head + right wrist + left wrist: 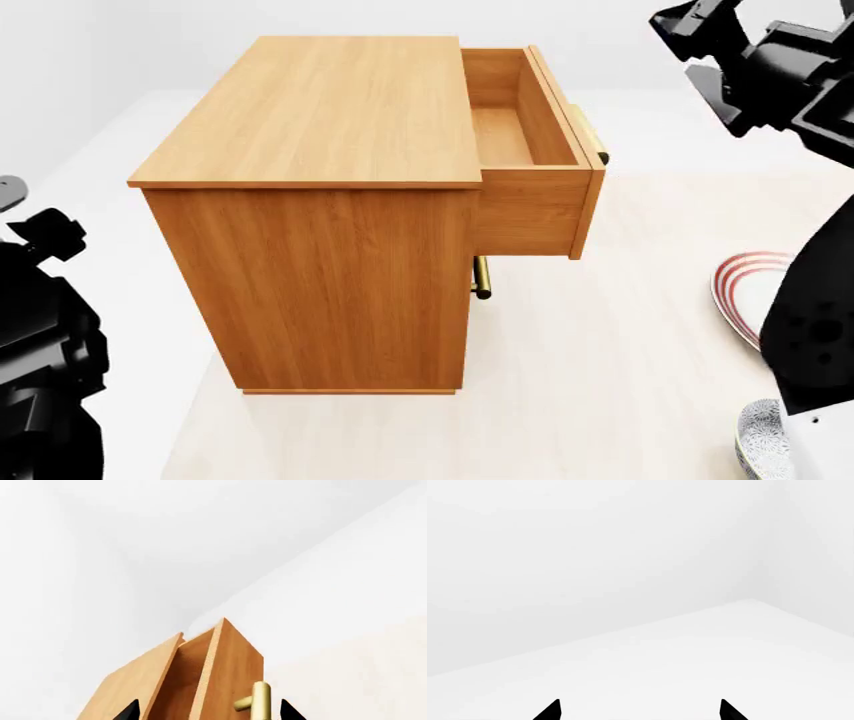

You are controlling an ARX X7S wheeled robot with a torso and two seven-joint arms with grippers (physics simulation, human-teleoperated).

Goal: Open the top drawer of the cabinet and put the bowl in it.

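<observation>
Three views: head camera plus both wrist cameras, all live on one moment.
Cabinet: the orange-brown wood cabinet point(320, 200) fills the centre-left of the head view, standing on a pale floor point(601, 380).
Top drawer: the top drawer point(527, 150) is pulled out toward the right of the frame, upper centre, its inside bare wood and nothing in it.
Drawer handle: the brass bar handle point(260, 702) sits on the drawer front; in the right wrist view it shows at the bottom centre, right between the two dark fingertips.
Lower handle: another brass handle point(481, 277) peeks out below the open drawer, mid-frame.
Bowl: the speckled blue-grey bowl point(763, 438) is down in the lower right corner of the head view, on the floor, well apart from the cabinet and partly cut off by the robot's body.
Plate: a red-ringed white plate point(741, 290) lies at the right edge, above the bowl, half hidden.
Right gripper: right gripper point(207, 712), fingers spread, both tips clear of the handle, not pinching it; nothing held.
Left gripper: left gripper point(640, 712), fingers spread wide, empty, facing only white wall and surface.
Left arm: dark bulk at the lower left edge of the head view.
</observation>
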